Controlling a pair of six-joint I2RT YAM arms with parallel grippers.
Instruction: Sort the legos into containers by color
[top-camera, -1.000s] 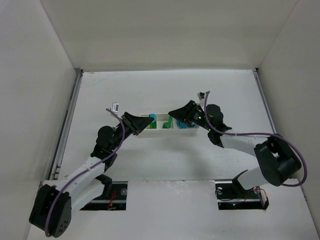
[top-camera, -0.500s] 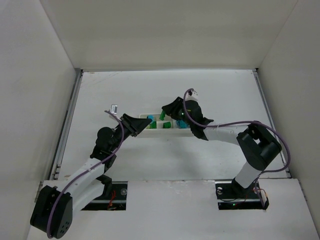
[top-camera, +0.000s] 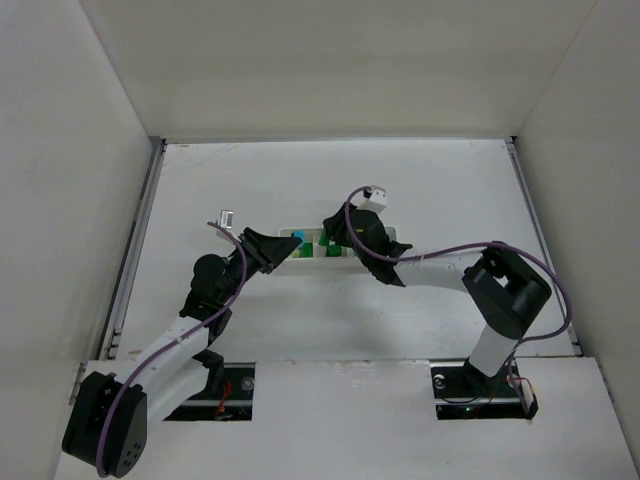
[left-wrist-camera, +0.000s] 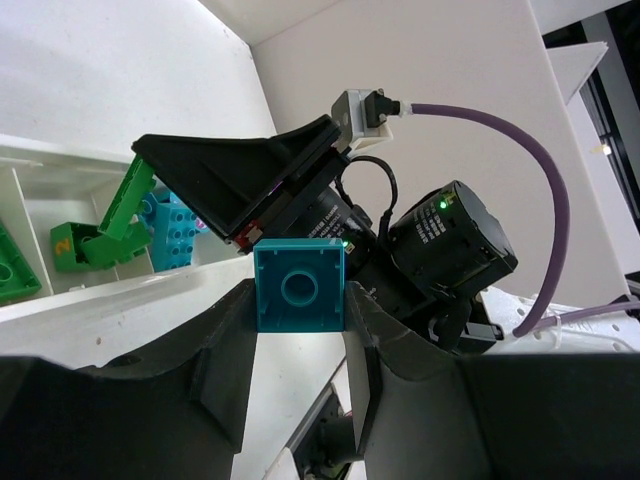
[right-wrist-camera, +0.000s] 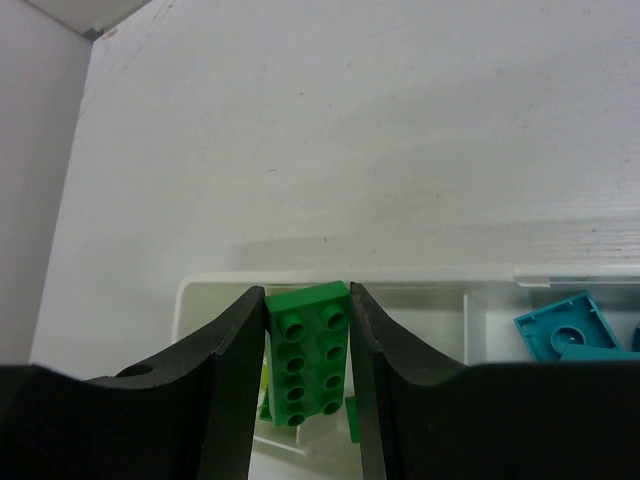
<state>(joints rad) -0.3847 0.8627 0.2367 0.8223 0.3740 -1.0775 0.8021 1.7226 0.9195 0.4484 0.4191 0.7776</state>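
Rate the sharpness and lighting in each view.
Top external: even, soft light, no glare, but small detail is lost. Left wrist: the teal brick in the left tool is crisp; its dark fingers near the lens are blurred. Right wrist: the green brick in the right tool is sharp; a faint shadow lies on the table beyond the tray.

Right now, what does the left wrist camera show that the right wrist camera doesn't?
Left wrist only: a teal brick clamped in the left gripper, and the other arm's purple cable. Right wrist only: the studded top of the green brick. Both: the white tray, and that green brick held by the right gripper at one end of it.
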